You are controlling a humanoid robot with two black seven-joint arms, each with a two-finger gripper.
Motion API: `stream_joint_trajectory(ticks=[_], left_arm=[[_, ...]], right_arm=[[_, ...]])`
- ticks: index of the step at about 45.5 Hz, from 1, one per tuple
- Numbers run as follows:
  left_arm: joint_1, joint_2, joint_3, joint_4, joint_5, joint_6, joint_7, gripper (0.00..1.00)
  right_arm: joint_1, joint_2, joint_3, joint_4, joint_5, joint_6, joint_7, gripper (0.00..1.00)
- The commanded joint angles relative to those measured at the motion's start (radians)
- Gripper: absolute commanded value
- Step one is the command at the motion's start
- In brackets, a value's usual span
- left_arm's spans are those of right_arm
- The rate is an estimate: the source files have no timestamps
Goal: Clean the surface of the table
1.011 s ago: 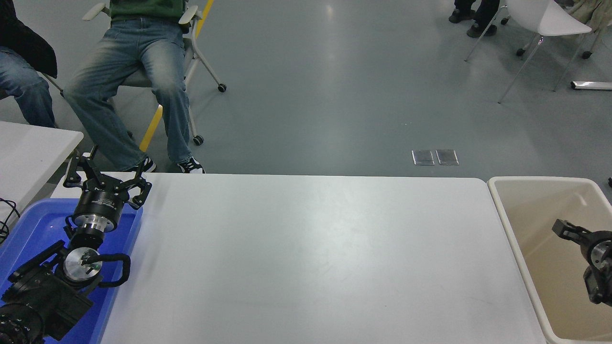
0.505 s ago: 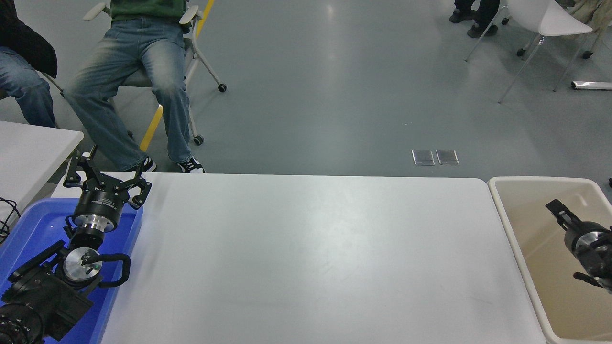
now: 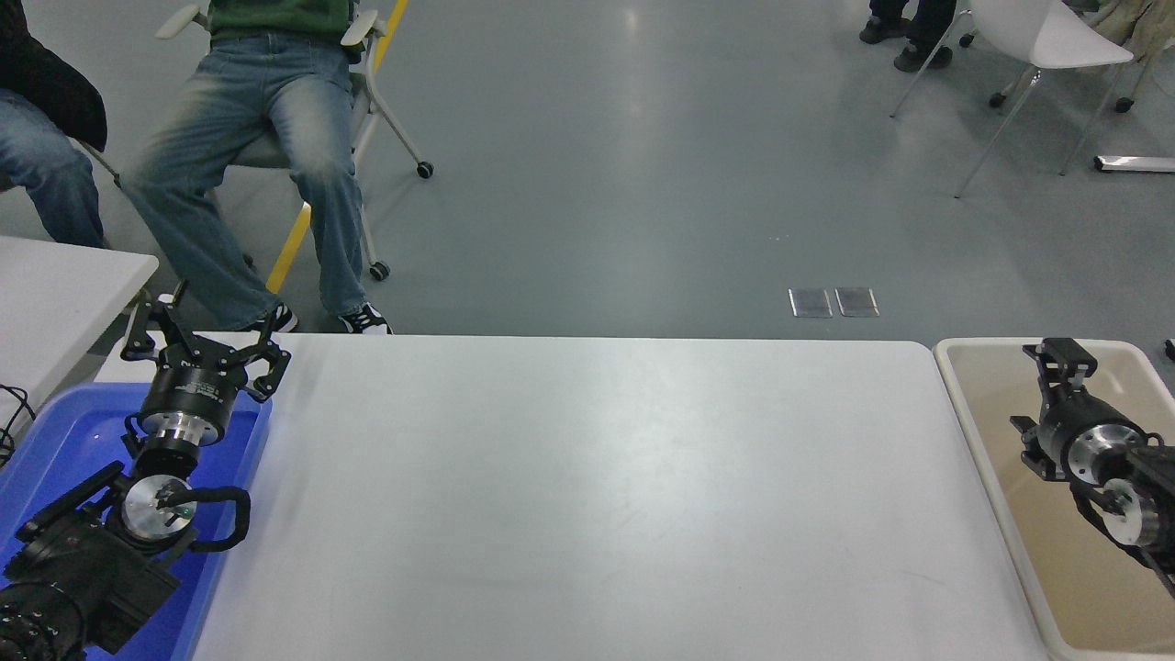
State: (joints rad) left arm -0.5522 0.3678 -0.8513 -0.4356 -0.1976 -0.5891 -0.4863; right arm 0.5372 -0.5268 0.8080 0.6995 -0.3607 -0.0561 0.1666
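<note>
The wide smooth white table (image 3: pixel 587 496), long axis running side to side, is lying left of the right end effector (image 3: pixel 1063 356), which is hovering over the beige plastic bin (image 3: pixel 955 386); I cannot tell whether its fingers are parted, and nothing visible is held.

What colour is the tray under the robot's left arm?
Bright blue. The tray sits at the table's left end, shown clearly in the head view.

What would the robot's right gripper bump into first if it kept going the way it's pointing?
Probably the far rim of the beige bin. The right gripper points away over it; depth is unclear, so it might pass above.
</note>
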Motion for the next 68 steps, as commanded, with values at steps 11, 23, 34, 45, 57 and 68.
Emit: stream_joint_trajectory(ticks=[11,23,34,45,57,68], left_arm=[[0.0,0.0,0.0,0.0,0.0,0.0,0.0,1.0],[0.0,0.0,0.0,0.0,0.0,0.0,0.0,1.0],[0.0,0.0,0.0,0.0,0.0,0.0,0.0,1.0],[0.0,0.0,0.0,0.0,0.001,0.0,0.0,1.0],[0.0,0.0,0.0,0.0,0.0,0.0,0.0,1.0],[0.0,0.0,0.0,0.0,0.001,0.0,0.0,1.0]], right_arm=[[-0.148,0.001,0.162,0.225,0.147,0.295,0.086,1.0],[-0.08,0.122,0.138,0.092,0.132,0.311,0.199,1.0],[0.046,0.234,0.076,-0.098,0.123,0.306,0.208,1.0],[0.127,0.332,-0.067,-0.278,0.126,0.315,0.329,1.0],[0.168,0.433,-0.061,-0.448,0.143,0.299,0.392,1.0],[0.173,0.438,-0.044,-0.456,0.207,0.257,0.406,1.0]])
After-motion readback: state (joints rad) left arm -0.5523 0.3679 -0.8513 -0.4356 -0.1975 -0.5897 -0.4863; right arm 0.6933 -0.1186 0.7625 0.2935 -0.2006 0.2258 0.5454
